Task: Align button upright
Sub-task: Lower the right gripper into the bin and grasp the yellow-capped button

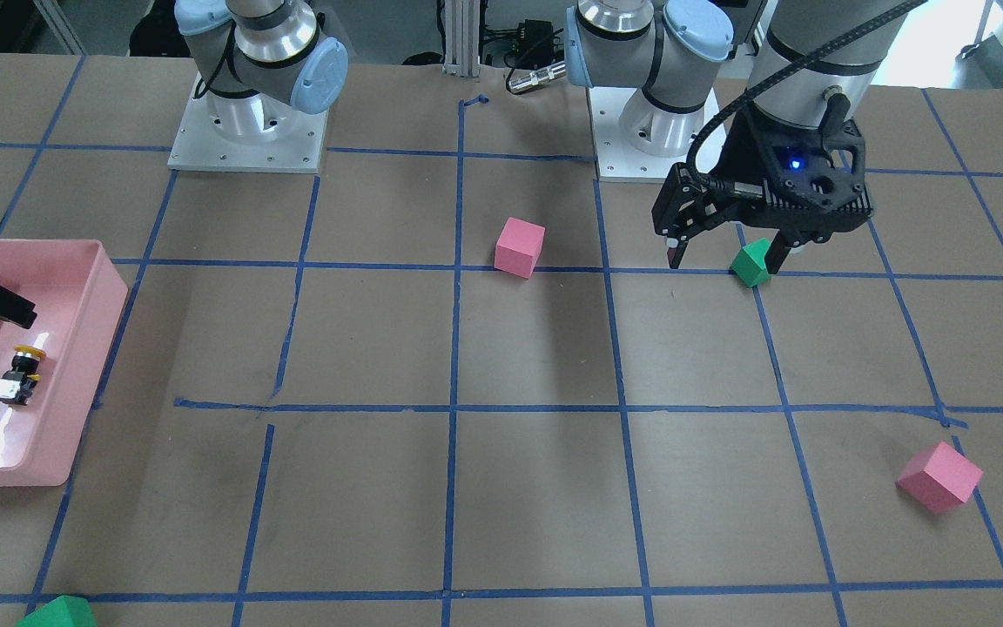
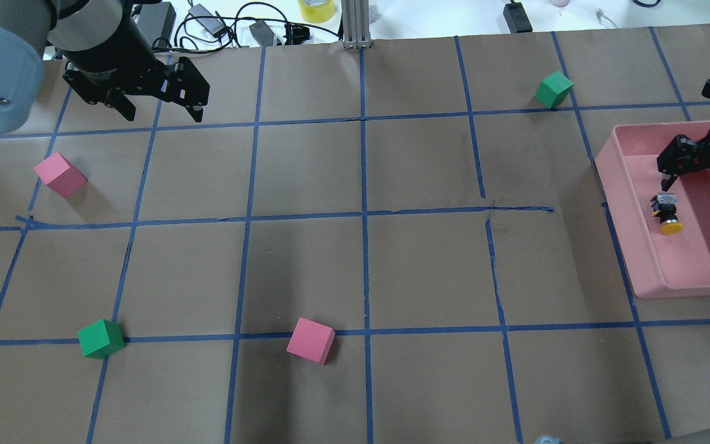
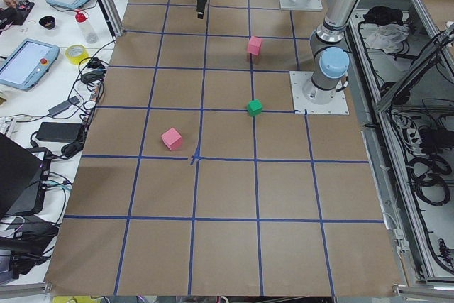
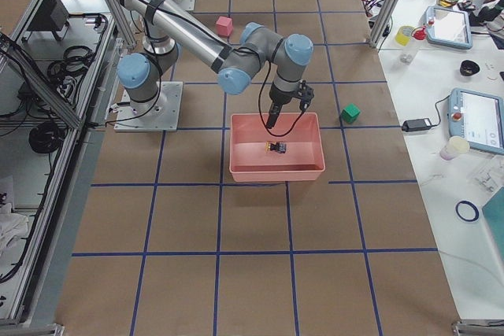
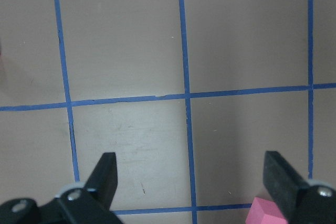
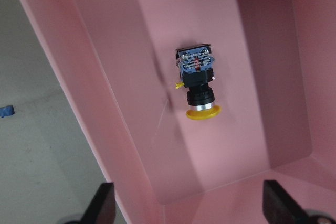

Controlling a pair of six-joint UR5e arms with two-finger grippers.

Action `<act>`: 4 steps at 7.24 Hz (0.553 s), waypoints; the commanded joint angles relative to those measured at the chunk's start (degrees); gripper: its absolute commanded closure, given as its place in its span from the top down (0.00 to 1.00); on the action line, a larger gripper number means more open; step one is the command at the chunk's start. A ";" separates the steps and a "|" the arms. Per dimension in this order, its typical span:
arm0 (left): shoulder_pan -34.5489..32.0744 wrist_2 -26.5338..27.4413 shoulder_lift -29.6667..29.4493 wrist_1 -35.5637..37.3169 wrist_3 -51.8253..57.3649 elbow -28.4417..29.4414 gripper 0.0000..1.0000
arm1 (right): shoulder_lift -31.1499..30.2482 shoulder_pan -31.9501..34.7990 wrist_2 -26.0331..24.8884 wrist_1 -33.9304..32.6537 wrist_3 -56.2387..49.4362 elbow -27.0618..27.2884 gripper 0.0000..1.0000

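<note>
Button (image 6: pixel 197 90) lying on its side in the pink tray (image 6: pixel 89 77), cap toward 6 o'clock, below the right gripper (image 6: pixel 190 205), fingers spread and empty — probably light and rigid, best pinched across its blocky body, not the round cap.

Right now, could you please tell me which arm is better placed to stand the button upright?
The right one. The right fingers, open, hang over the pink tray just above the button, which lies on its side; the left fingers are far across the table.
</note>
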 commanded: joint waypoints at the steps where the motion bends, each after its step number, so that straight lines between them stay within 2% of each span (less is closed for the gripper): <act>1: 0.00 0.08 0.00 0.00 0.00 0.00 1.00 | 1.83 -0.13 -0.55 -4.29 -0.61 1.61 1.00; 2: 0.00 -0.01 0.00 0.00 0.00 0.00 1.00 | 2.71 -1.18 -0.56 -8.77 -3.13 3.19 1.00; 4: 0.00 0.08 0.00 0.00 0.00 0.00 1.00 | 6.04 -4.00 0.32 -11.26 -7.26 4.34 1.00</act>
